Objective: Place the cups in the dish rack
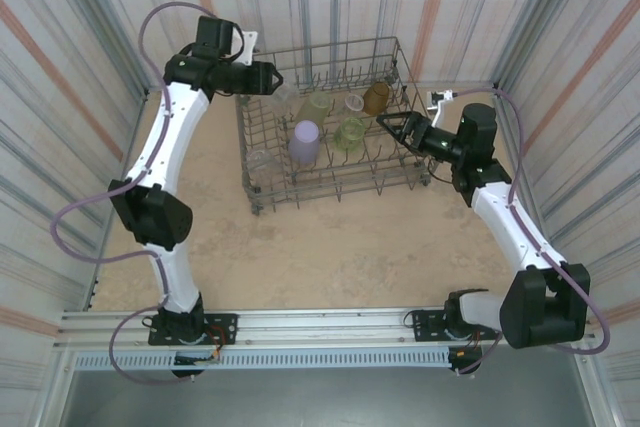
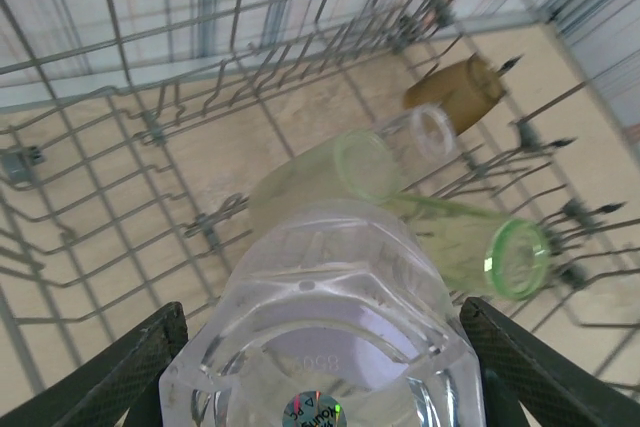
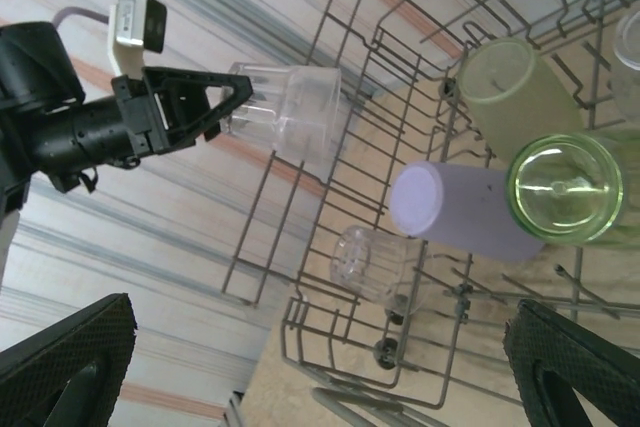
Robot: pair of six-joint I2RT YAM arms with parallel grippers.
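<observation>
nearly loaded, one clear tumbler in the air

inside the dish rack (image 1: 330, 183) a clear tumbler (image 3: 365, 262) is sitting at the near left corner, then the lavender cup (image 1: 304, 139), two yellow-green cups (image 1: 351, 133) (image 1: 318, 105) and the amber cup (image 1: 376, 97) at the far right. the right gripper (image 1: 384, 123) is hanging at the rack's right wall, fingers spread wide with nothing between them. farthest back, the left gripper (image 3: 238, 107) is clamping another clear tumbler (image 3: 295, 122) over the far left corner, so i'm judging that one as the step left. a faint clear rim (image 2: 432, 132) beside the amber cup is blurring into the wires, leaving the count uncertain.
</observation>
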